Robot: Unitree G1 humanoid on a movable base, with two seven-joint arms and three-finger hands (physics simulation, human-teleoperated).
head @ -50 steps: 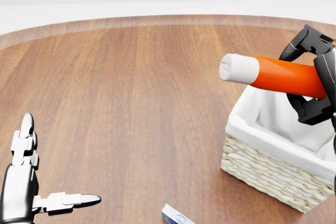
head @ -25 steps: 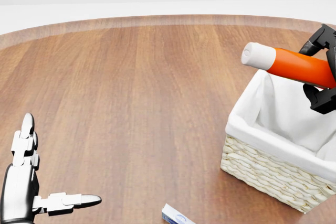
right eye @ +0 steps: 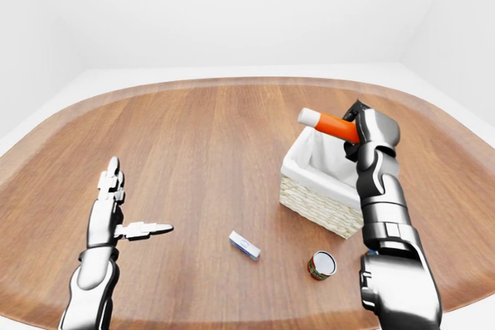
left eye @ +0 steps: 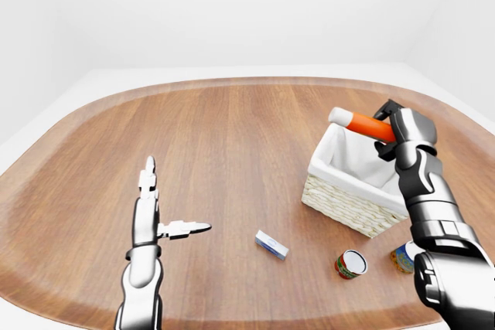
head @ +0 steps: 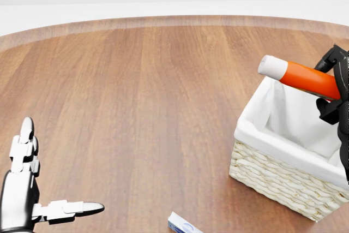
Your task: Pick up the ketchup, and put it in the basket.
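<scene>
The ketchup [head: 305,78] is an orange bottle with a white cap, held nearly level with its cap pointing left. My right hand [head: 334,88] is shut on its body at the right edge of the head view, above the basket's far side. The basket [head: 278,175] is woven wicker with a white cloth lining and stands at the right on the wooden table. The bottle also shows in the left-eye view [left eye: 360,122]. My left hand [head: 32,189] is open and empty at the lower left, fingers spread.
A small white and blue box [left eye: 271,245] lies on the table below the basket's left. A red can [left eye: 350,263] stands upright and another can [left eye: 404,256] sits by my right forearm. The round wooden table [left eye: 232,137] has a raised rim.
My right hand has carried the ketchup to the right and slightly down, over the basket's far side. The left hand has not moved.
</scene>
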